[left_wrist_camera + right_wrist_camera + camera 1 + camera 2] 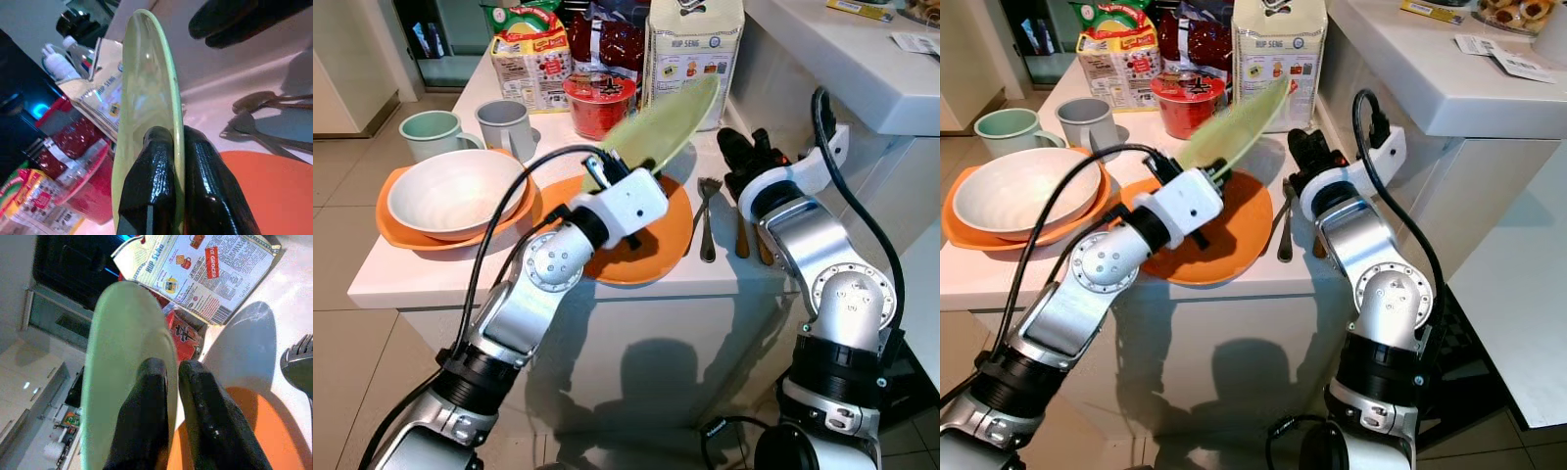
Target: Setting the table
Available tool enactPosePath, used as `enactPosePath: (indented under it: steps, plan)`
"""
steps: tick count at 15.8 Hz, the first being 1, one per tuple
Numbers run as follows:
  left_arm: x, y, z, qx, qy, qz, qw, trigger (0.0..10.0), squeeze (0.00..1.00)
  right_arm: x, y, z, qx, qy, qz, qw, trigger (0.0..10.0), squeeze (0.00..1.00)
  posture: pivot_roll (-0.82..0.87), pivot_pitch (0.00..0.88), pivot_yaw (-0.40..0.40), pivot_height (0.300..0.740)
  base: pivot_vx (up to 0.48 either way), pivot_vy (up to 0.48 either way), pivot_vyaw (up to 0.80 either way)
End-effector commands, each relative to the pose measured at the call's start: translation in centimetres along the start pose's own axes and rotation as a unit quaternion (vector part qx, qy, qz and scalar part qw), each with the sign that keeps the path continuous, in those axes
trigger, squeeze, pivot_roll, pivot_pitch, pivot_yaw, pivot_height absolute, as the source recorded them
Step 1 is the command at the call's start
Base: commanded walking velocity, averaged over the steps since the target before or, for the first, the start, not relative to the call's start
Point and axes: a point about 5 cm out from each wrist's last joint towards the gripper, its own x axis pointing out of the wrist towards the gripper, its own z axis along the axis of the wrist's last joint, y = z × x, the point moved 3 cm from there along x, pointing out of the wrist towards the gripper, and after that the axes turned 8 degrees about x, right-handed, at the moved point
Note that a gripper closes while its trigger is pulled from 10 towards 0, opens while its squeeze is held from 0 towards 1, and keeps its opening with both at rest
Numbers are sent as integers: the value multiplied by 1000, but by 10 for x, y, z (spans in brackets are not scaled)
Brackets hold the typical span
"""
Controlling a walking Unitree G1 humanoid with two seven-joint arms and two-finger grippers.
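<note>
Left gripper [607, 174] pinches the green plate [664, 122] by its rim, tilted above the orange plate [661, 245] at the counter's [382, 284] front edge. Right gripper [744, 152] rests near the fork [707, 220]; fingers look pressed together, empty. Bowl [455, 191], mugs [504, 122] set out; green plate not yet placed

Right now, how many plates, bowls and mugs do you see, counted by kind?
Plates: 3 (green plate in the left gripper, centre orange plate, left orange plate under the bowl)
Bowls: 1 (white bowl)
Mugs: 2 (mint mug, grey mug)
Total: 6
</note>
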Motion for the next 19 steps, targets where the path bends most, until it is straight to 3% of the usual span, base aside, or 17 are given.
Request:
enactPosePath:
  steps: [1,6,8,11,12,13,15,16,17,19]
  plan:
    - [2,9,8,21,-18,16,999,0,0,-2,-1,-1,4,4,1,1000,10000,1000,-2,0,-11,740,0,0,0]
    - [1,15,6,57,-31,39,997,0,0,-8,-2,-3,-2,8,7,1000,10000,1000,0,0,-11,740,0,0,0]
    - [0,23,9,60,-39,63,995,0,0,-11,-8,-5,-75,15,-4,997,10000,1000,1,0,-13,740,0,0,0]
    - [0,35,14,67,-50,97,992,0,0,-14,-13,-10,-145,27,-11,989,10000,973,1,0,-14,740,0,0,0]
    - [-1,43,17,71,-57,115,989,0,0,-16,-13,-11,-170,30,-9,985,10000,396,1,0,-15,740,0,0,0]
    - [-1,52,23,78,-68,136,985,0,0,-16,-11,-12,-186,29,-3,982,10000,0,2,0,-16,740,0,0,0]
    - [-4,71,32,92,-82,175,977,0,0,-17,-7,-11,-241,22,15,970,10000,0,6,0,-19,740,0,0,0]
    - [-6,85,36,90,-84,201,972,3686,0,-18,-4,-12,-262,19,27,964,10000,0,10,0,-21,740,0,0,0]
    - [-8,98,39,87,-80,219,969,10000,0,-19,0,-11,-279,13,40,959,10000,0,18,0,-25,740,0,0,0]
    - [-12,113,39,63,-61,227,970,10000,0,-24,6,-11,-320,-1,60,946,10000,0,24,0,-28,740,0,0,0]
